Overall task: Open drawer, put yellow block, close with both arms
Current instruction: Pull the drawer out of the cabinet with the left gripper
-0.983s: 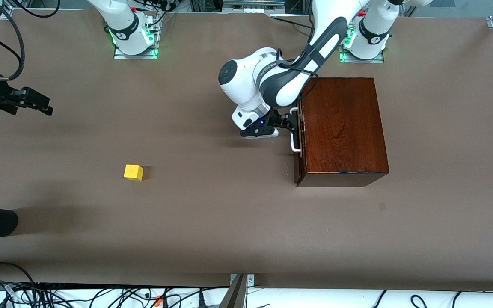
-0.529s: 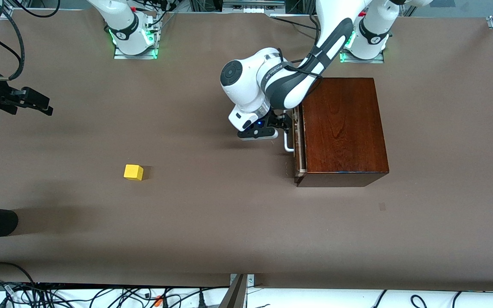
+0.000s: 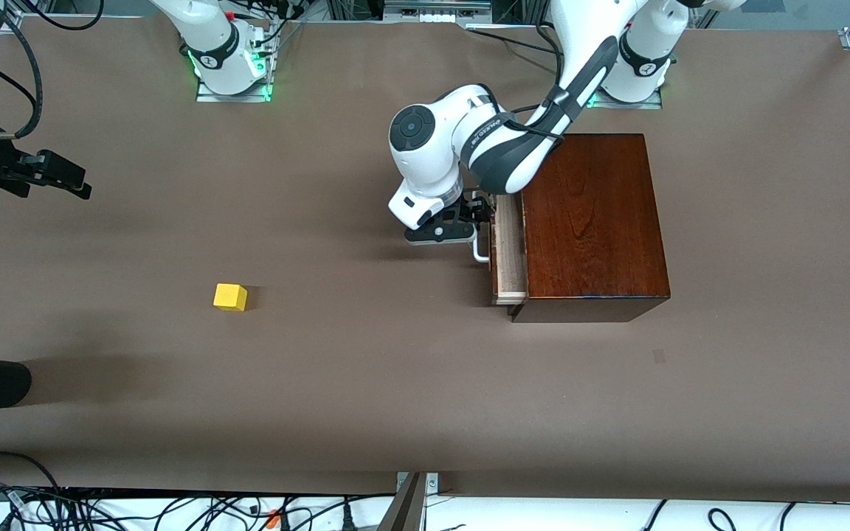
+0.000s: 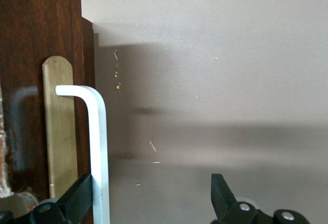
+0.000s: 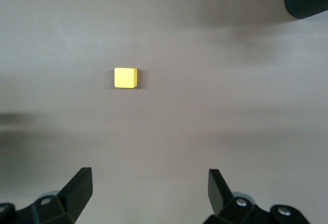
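The mahogany box (image 3: 591, 221) sits at the left arm's end of the table (image 3: 366, 383), its drawer (image 3: 510, 251) partly out. The left gripper (image 3: 478, 214) is at the drawer's white handle (image 4: 98, 147), jaws wide, one finger (image 4: 77, 201) touching the bar. The right gripper (image 5: 148, 190) hangs over bare table, jaws wide and empty. The yellow block (image 3: 230, 296) lies well apart from the box, toward the right arm's end.

The left arm reaches down with its bent wrist low, left gripper (image 3: 472, 218) fingers spread wide, while the right gripper (image 5: 148, 193) waits aloft, fingers apart.
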Available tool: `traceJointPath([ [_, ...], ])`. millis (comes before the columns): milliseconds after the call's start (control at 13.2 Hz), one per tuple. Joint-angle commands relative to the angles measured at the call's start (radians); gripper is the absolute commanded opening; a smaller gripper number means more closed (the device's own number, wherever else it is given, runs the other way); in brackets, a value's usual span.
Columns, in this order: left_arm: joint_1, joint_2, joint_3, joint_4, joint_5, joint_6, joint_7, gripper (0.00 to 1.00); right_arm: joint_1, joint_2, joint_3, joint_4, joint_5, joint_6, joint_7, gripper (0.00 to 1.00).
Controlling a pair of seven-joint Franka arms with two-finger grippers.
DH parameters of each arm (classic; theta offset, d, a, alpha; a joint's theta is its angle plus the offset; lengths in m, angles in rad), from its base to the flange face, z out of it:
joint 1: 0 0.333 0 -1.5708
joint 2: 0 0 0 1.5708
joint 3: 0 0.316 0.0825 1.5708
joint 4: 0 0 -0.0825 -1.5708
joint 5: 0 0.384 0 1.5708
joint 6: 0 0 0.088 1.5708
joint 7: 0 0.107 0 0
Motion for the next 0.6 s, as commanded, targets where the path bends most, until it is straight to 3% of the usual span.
traceJointPath([
  [0,-0.011,0.034,-0.015,0.031,-0.052,0.093,-0.005,1.0,-0.013,0.003,0.011,0.015,-0.001,-0.016,-0.008,1.0],
  [529,-0.011,0.034,-0.016,0.046,-0.064,0.093,-0.005,1.0,-0.013,0.003,0.011,0.015,-0.001,-0.016,-0.008,1.0],
])
